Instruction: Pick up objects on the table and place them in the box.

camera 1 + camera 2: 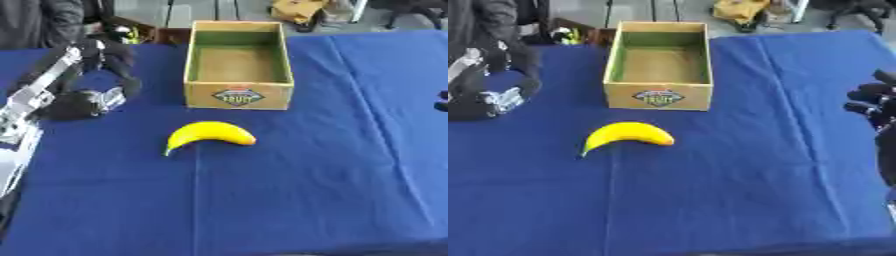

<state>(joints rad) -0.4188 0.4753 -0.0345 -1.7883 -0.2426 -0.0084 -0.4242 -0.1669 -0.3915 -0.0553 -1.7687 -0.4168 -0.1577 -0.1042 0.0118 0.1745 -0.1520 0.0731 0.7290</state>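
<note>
Right of left hand [83, 102]; banana [210, 135] apart.

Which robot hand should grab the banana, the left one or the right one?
Probably the left hand. It is held above the blue cloth nearer the banana, on the same side as the banana's pointed end. The right hand is at the far right edge.

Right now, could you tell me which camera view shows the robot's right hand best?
The right eye view: the right hand shows at the right edge, dark fingers curled, above the blue cloth. The left eye view catches only a dark sliver of it at its right edge.
</note>
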